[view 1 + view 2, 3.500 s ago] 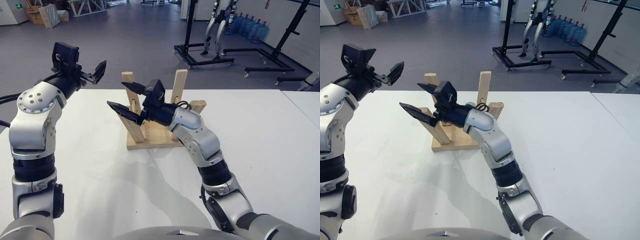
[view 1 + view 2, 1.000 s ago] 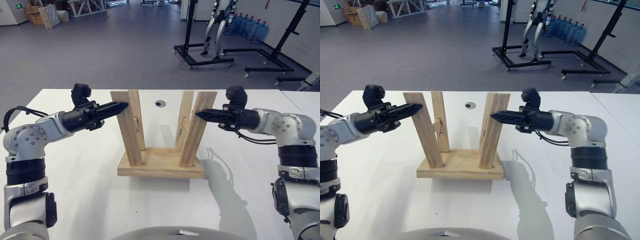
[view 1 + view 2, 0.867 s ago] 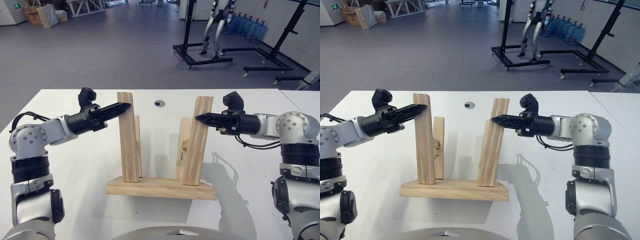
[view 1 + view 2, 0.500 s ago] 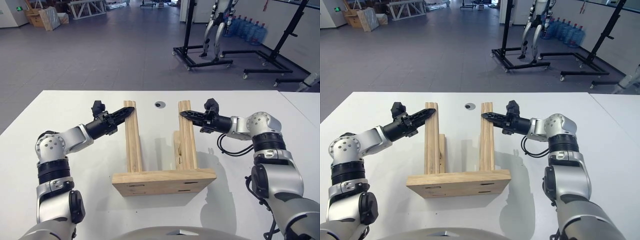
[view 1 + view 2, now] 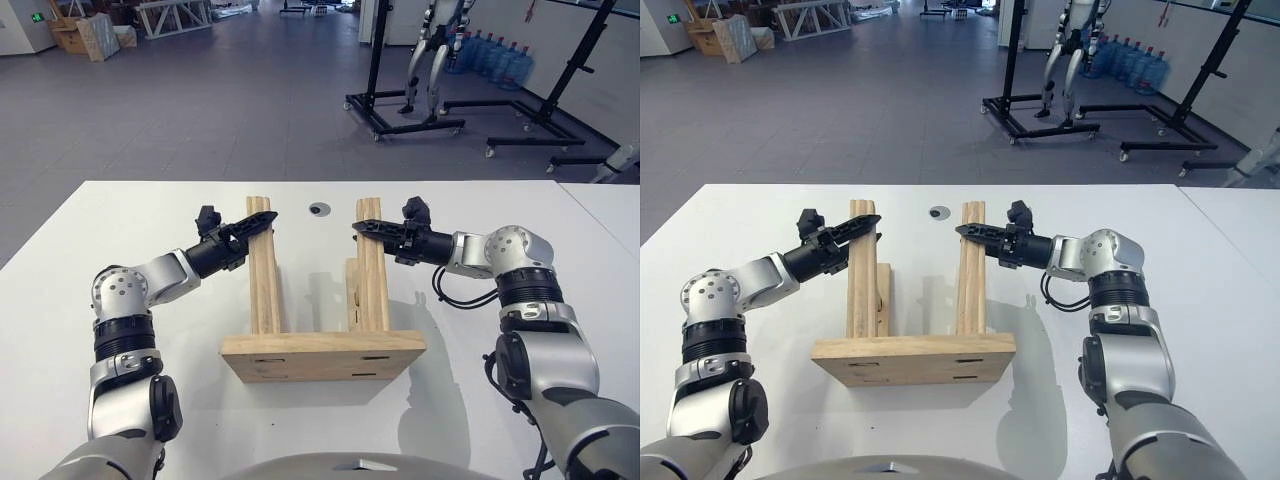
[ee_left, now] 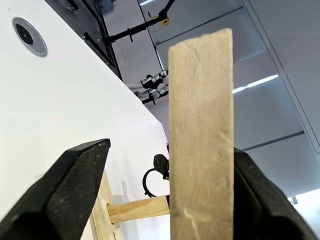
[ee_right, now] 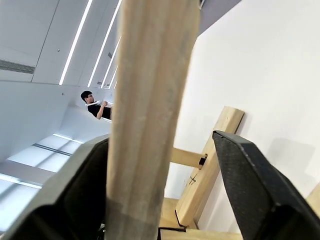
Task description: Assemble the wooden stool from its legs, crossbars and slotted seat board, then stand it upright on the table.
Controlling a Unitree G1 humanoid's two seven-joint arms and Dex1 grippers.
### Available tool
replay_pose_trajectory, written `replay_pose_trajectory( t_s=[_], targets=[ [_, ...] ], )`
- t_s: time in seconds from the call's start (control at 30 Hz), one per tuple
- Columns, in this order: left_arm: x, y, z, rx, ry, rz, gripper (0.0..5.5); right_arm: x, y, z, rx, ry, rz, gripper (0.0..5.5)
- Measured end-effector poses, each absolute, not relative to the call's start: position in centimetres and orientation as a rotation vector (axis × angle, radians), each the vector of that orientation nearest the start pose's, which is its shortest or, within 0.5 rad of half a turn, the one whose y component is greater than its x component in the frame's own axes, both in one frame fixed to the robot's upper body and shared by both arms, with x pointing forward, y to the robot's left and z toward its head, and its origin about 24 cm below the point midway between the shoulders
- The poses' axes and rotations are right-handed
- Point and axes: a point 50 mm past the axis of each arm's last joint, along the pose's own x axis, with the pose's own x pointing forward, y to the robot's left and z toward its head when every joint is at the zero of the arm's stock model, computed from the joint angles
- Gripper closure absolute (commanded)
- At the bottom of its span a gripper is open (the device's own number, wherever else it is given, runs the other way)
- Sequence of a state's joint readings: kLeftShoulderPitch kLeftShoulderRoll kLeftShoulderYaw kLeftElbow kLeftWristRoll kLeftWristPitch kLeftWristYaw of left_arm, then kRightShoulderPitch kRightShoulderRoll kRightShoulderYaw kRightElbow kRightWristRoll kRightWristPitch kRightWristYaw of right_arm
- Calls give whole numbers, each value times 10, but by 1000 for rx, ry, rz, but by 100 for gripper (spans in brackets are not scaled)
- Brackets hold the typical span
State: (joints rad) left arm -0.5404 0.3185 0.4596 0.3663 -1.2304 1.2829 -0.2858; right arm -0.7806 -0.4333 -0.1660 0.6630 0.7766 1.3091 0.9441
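We see the stool [image 5: 322,300] near the middle of the white table [image 5: 300,440]. Its seat board [image 5: 322,356] is at the end nearest us and its legs run away from us towards the far edge. The board rests on the table.

The left claw [image 5: 258,220] is at the far tip of the left-hand leg [image 5: 264,285]. In the left wrist view its fingers [image 6: 75,190] are spread to either side of that leg end. One finger lies against the wood, and a strip of table shows between the other finger and the leg. A crossbar [image 6: 137,207] shows below them.

The right claw [image 5: 365,226] is at the far tip of the right-hand leg [image 5: 372,285]. Its fingers [image 7: 245,190] are likewise parted around the wood, one close against it and the other a little off it.

The two arms reach in from opposite sides, and the claw tips point towards each other across the gap between the legs.

A round grommet [image 5: 319,209] sits in the table just beyond the leg tips. Black wheeled stands [image 5: 420,110] are on the floor well behind.
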Motion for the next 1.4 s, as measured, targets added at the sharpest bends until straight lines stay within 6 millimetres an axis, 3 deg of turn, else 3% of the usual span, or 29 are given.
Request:
replay_pose_trajectory(
  t_s=[0.27, 0.4, 0.53, 0.7, 0.8, 0.87, 0.93, 1.0, 1.03, 1.1, 1.2, 1.27, 1.33, 1.4],
  targets=[
    [324, 200, 126, -1170, 536, -635, 214, 346, -173, 144, 1041, 663, 989, 190],
    [328, 196, 144, -1171, 497, -682, 214, 353, -166, 145, 1080, 640, 972, 190],
    [334, 197, 144, -1161, 491, -635, 214, 361, -164, 147, 1089, 602, 937, 190],
    [357, 225, 135, -1139, 406, -413, 214, 379, -175, 160, 1114, 453, 823, 190],
    [369, 258, 127, -1038, 316, -173, 214, 392, -195, 172, 1028, 313, 679, 190],
    [370, 292, 141, -824, 172, -68, 214, 396, -221, 179, 836, 198, 578, 190],
    [362, 322, 171, -615, 36, -87, 214, 392, -245, 189, 656, 139, 553, 190],
    [333, 355, 216, -188, -109, -208, 214, 378, -281, 202, 326, 91, 563, 190],
    [320, 363, 219, -69, -106, -252, 214, 371, -292, 201, 222, 90, 577, 190],
    [282, 380, 197, 139, 25, -363, 214, 337, -323, 179, -6, 168, 645, 190],
    [235, 381, 146, 195, 250, -532, 214, 276, -345, 130, -90, 381, 806, 190],
    [209, 368, 119, 197, 366, -657, 214, 237, -342, 101, -66, 515, 945, 190],
    [188, 342, 97, 195, 438, -815, 214, 207, -322, 82, -20, 604, 1122, 190],
    [170, 301, 73, 183, 474, -1012, 214, 186, -287, 70, 38, 653, 1310, 190]
  ],
)
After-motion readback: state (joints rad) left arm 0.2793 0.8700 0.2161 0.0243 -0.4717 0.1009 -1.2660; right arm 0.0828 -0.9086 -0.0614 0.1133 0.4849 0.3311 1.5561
